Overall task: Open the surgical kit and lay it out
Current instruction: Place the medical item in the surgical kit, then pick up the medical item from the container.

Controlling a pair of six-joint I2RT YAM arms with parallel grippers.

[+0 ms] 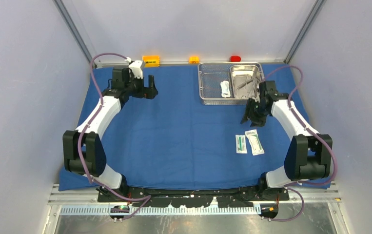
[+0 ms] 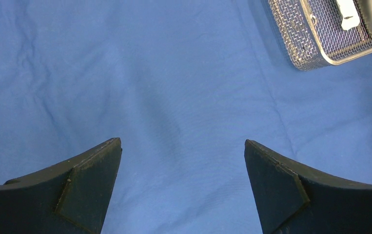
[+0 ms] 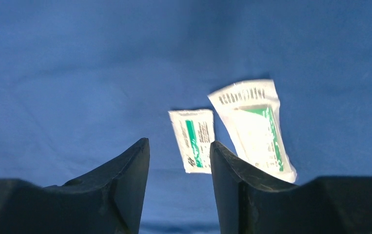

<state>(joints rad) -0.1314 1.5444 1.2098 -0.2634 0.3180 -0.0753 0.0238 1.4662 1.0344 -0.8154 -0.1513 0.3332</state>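
Right hand (image 3: 179, 143): fingers parted, nothing between them. The small packet (image 3: 192, 139) and larger packet (image 3: 254, 129) lie flat on the blue cloth (image 3: 76, 73) just ahead of it. Both appear light, thin and slippery; pinch at one edge. Left hand (image 2: 183, 141): spread wide, empty, with the mesh tray (image 2: 291, 34) ahead to its right.

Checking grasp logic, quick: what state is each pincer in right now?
Left pincer: open wide, holding nothing.
Right pincer: open, nothing between its fingers.
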